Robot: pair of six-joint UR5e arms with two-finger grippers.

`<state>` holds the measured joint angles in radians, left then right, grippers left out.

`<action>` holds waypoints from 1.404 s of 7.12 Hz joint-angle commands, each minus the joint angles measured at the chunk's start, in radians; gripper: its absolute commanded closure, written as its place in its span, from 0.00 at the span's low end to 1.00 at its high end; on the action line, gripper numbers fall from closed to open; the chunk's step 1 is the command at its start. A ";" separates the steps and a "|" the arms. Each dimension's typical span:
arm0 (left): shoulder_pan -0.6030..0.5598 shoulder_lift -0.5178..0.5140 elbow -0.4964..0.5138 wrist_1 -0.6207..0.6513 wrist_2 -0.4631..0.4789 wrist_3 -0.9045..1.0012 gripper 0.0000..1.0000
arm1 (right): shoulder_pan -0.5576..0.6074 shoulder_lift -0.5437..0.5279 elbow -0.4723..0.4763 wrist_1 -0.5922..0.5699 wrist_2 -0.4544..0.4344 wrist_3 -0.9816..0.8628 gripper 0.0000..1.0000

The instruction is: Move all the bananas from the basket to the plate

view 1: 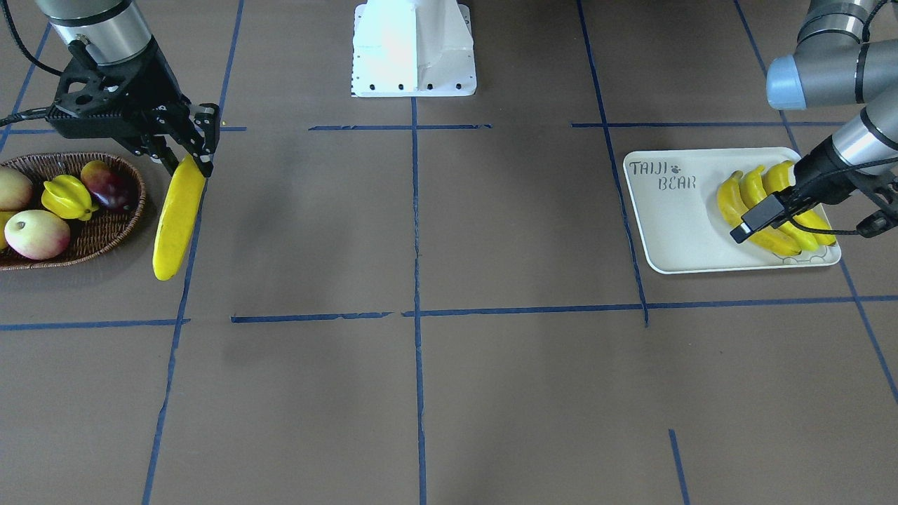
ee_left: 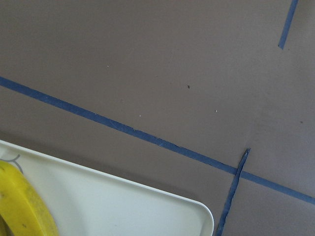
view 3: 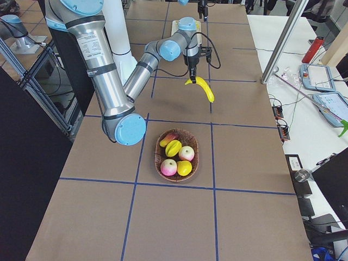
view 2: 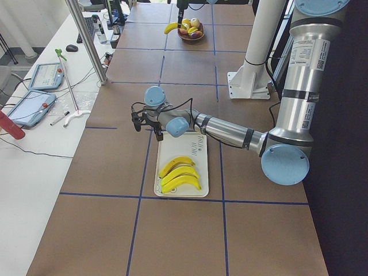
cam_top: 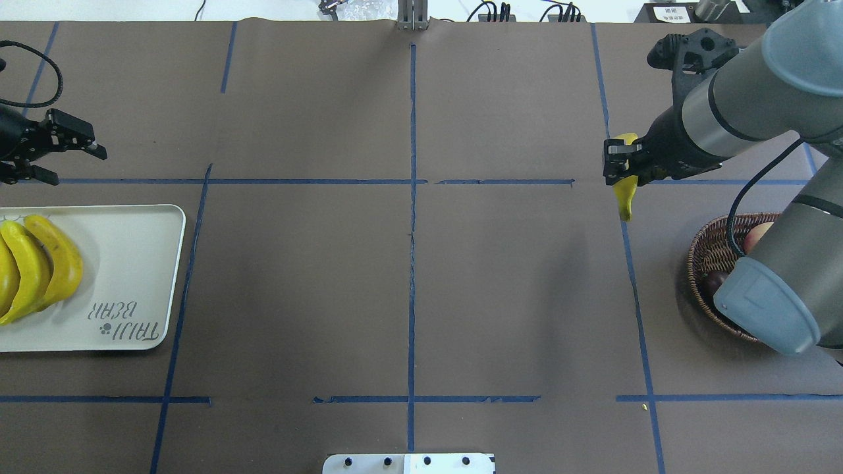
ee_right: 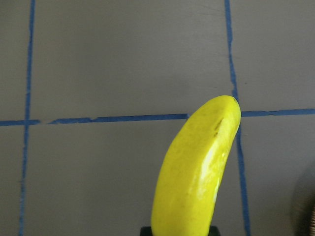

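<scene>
My right gripper (view 1: 188, 160) is shut on the top end of a yellow banana (view 1: 178, 219), which hangs in the air just beside the wicker basket (view 1: 105, 231). In the right wrist view this banana (ee_right: 197, 167) fills the lower middle, above the brown table. Three bananas (view 1: 765, 210) lie side by side on the off-white plate (view 1: 673, 224) at the other end of the table. My left gripper (cam_top: 79, 166) hovers open and empty just past the plate's far edge (cam_top: 132, 263). No banana shows in the basket (view 3: 176, 155).
The basket holds a yellow starfruit (view 1: 66, 198), two pale apples (view 1: 36, 233) and a dark red fruit (view 1: 105, 184). Blue tape lines (view 1: 416, 308) cross the brown table. The white robot base (view 1: 414, 49) stands at the table's middle edge.
</scene>
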<state>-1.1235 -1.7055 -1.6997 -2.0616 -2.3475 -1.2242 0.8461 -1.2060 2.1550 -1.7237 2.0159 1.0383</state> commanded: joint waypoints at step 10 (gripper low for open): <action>0.293 -0.482 0.023 -0.064 0.055 -0.834 0.00 | -0.288 -0.009 -0.330 1.286 -0.210 0.677 1.00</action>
<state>-0.8713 -2.1499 -1.6779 -2.1011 -2.3273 -1.9601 0.5916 -1.2195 1.8268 -0.4560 1.8550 1.6938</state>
